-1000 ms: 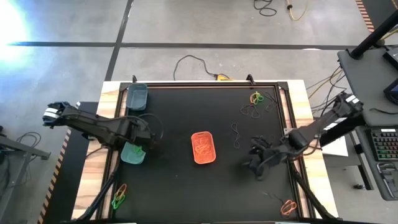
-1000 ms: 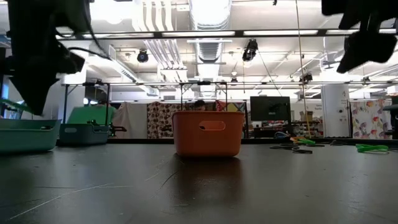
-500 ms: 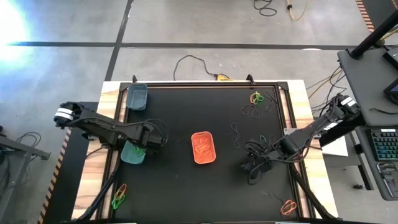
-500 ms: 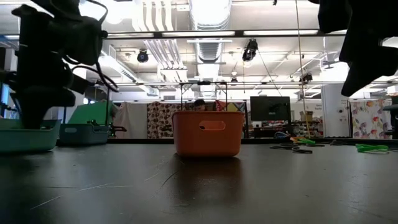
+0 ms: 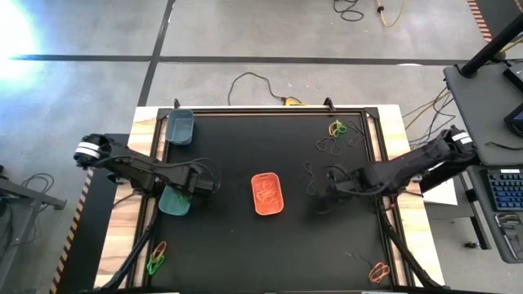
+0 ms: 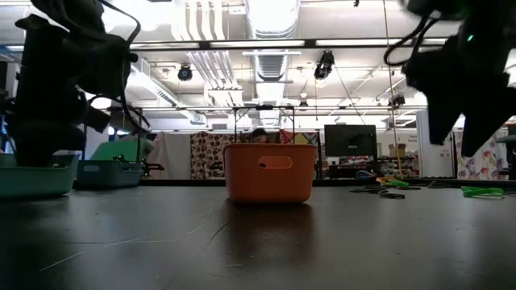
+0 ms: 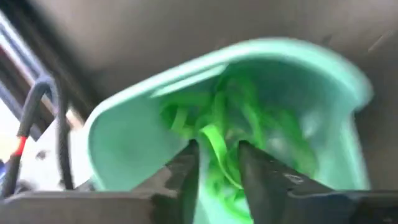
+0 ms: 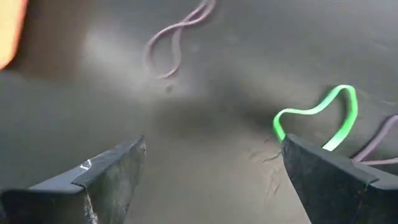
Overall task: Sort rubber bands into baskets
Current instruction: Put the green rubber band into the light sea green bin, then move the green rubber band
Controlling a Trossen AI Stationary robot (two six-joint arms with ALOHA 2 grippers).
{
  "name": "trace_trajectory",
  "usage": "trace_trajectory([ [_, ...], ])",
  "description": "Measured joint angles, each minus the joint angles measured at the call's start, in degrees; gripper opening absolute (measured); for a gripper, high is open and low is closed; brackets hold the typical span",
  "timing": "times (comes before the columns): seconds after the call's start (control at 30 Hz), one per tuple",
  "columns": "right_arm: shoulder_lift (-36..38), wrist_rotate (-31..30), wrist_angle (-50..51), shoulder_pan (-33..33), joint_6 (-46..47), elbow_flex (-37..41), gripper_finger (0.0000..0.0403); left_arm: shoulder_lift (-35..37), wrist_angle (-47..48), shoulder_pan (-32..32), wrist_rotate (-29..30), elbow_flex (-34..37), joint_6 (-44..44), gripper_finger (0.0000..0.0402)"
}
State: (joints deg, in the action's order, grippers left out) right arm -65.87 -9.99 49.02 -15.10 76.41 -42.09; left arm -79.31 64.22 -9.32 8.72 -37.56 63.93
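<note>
Progress looks partial: left gripper [image 7: 217, 163], slightly parted around a green band [image 7: 219, 146], over the teal basket [image 5: 174, 202]; right gripper [image 8: 211, 177] wide open, empty; loose bands [image 5: 337, 139] remain at 1 o'clock, probably more.

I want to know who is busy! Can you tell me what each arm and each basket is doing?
left gripper: over the light teal basket, fingers slightly apart around a green band.
right gripper: wide open, empty, above loose bands.
light teal basket: holds green bands.
orange basket: upright, holds orange bands.
dark basket: upright, contents unclear.
</note>
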Motion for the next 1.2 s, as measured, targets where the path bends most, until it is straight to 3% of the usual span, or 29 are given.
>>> trace_trajectory([
  [0.17, -1.27, 5.50, -0.35, 6.19, -3.35, 3.95, 0.0327, 2.02, 1.16, -0.53, -2.85, -1.31, -0.67, 0.0178],
  [0.33, -2.38, 5.98, -0.79, 7.54, -3.94, 7.48, 0.0258, 4.37, 4.06, -2.18, -7.46, -4.45, -1.86, 0.0254],
  [0.47, -2.56, 6.90, -4.30, 8.52, -3.92, 10.09, 0.0193, 6.30, 4.80, -3.67, -11.62, -6.65, -4.62, 0.0289],
  [0.6, -2.47, 6.96, -6.60, 8.90, -3.38, 11.89, 0.0123, 7.52, 6.94, -4.12, -11.43, -8.30, -4.73, 0.0299],
  [0.8, -2.43, 6.77, -6.11, 8.88, -3.88, 12.32, 0.0021, 10.92, 8.09, -4.66, -6.17, -11.59, -4.89, 0.0299],
  [1.0, -2.57, 7.05, -4.76, 9.27, -5.87, 6.53, 0.0012, 16.88, 7.70, -6.03, 0.51, -15.31, -5.58, 0.0284],
  [1.2, -4.89, 5.56, -6.95, 14.47, -17.32, -3.42, 0.0012, 22.19, -1.12, -6.42, 8.92, -15.88, -12.22, 0.0277],
])
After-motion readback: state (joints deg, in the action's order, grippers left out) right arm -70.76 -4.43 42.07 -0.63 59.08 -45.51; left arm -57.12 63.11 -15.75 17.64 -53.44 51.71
